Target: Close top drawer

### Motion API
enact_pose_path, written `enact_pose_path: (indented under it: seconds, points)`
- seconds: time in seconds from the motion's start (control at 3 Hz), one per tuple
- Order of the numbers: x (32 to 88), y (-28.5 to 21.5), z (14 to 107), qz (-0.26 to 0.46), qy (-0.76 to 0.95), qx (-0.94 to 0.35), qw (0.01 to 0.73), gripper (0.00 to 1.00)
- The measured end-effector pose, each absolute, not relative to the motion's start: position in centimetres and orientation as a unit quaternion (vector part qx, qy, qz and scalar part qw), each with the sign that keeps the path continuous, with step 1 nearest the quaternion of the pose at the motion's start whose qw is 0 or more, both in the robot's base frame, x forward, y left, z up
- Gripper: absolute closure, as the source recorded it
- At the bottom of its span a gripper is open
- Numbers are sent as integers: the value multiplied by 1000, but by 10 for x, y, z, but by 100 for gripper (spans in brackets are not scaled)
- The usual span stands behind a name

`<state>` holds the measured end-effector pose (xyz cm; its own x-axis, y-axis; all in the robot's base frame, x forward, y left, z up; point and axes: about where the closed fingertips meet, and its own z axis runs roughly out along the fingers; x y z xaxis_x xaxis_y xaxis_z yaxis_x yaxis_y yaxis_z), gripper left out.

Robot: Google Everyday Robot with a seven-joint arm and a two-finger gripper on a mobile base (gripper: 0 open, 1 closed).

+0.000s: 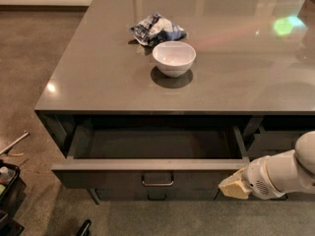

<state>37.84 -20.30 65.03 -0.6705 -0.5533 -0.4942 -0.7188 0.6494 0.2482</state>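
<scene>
The top drawer (147,168) is a wide dark grey drawer under the counter, pulled out, with a small loop handle (157,181) at the centre of its front. Its shallow dark interior (157,144) shows nothing inside. My gripper (232,187) is at the lower right on a white arm, with its tan tip against the right end of the drawer front, below the top edge.
A white bowl (173,58) and a crumpled blue-and-white bag (156,28) lie on the grey countertop (98,77). Another drawer column (280,136) stands to the right. Dark objects (7,191) sit on the brown floor at lower left.
</scene>
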Motion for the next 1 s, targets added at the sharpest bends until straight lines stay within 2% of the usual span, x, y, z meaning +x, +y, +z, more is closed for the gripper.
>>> enact_pose_path:
  seconds: [0.67, 1.0]
  points:
    - [422, -179, 641, 154, 902, -329, 233, 100]
    - [422, -179, 641, 154, 902, -329, 233, 100]
